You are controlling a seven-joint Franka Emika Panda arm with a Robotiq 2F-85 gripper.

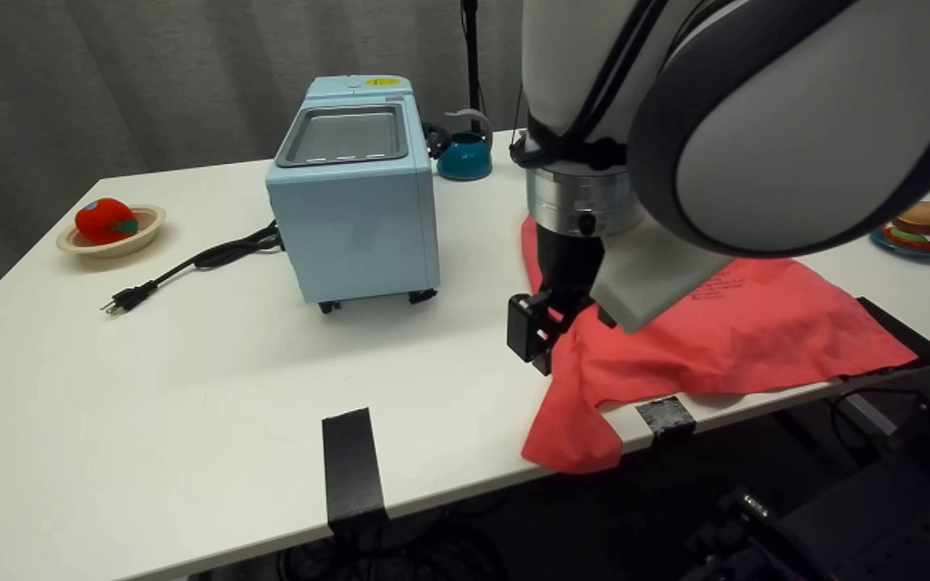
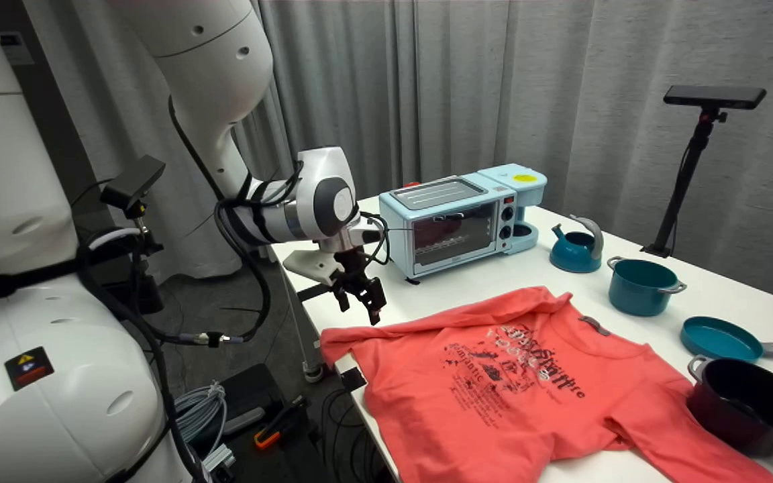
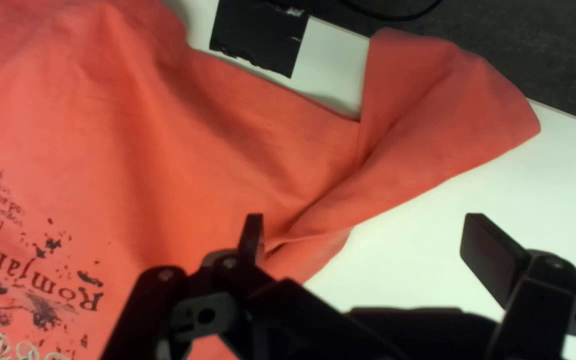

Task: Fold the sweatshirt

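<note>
One wrinkled coral cloth sweatshirt [image 2: 487, 396] lies near in an exterior view, one boxy blue toaster oven [image 2: 457, 225] far; left, my one gripper [image 2: 359, 308] gapes wide.

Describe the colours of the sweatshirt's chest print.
The sweatshirt's print is mostly black, partly whitish; it shows best in an exterior view.

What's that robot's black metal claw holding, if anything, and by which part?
Nothing is held: the black two-fingered gripper is wide open, and no part of the coral-red, long-sleeved cloth sweatshirt is pinched in it.
</note>
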